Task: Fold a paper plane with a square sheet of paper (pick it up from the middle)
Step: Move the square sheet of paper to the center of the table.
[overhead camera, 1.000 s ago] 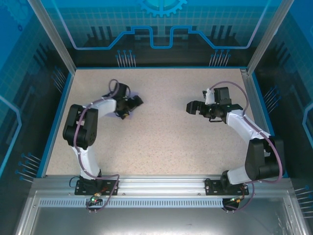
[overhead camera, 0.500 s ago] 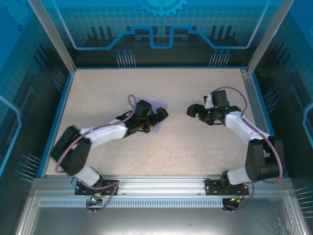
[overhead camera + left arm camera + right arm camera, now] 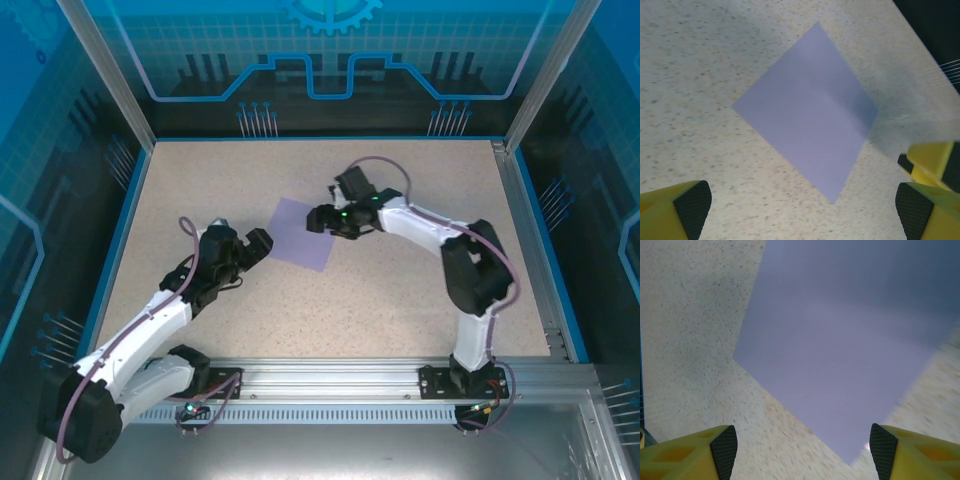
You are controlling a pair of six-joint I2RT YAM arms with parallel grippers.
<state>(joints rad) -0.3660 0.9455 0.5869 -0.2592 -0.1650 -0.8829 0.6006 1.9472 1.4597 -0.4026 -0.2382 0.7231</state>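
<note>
1. Two grippers are working near the square sheet of paper (image 3: 303, 233), which is lying flat and unfolded on the speckled table (image 3: 400, 290); no folding is showing yet, so the task appears to be at its start.
2. The left gripper (image 3: 260, 241) is holding its jaws wide apart with nothing between them. In its wrist view the sheet (image 3: 805, 110) is sitting just ahead of the fingertips (image 3: 690, 200), one corner pointing back toward the gap.
3. The right gripper (image 3: 318, 218) is hanging over the sheet's near corner, jaws apart and gripping nothing. From its wrist the sheet (image 3: 840, 340) is spreading ahead of and below the pads (image 3: 722, 442).
4. A band of darker shade is crossing the sheet in the left wrist view; I cannot tell whether it is a crease or a shadow.
5. What could be going wrong from here:
   - Thin paper lying flat is giving the fingers no edge, so closing pads may be skating over it or pushing it away instead of pinching up a ridge.
   - Closing at the corner rather than the middle would be lifting it lopsided and skewing any fold.
   - Pressing down hard may be crumpling it.
   - Both grippers are crowding the same sheet, so they may be colliding.
</note>
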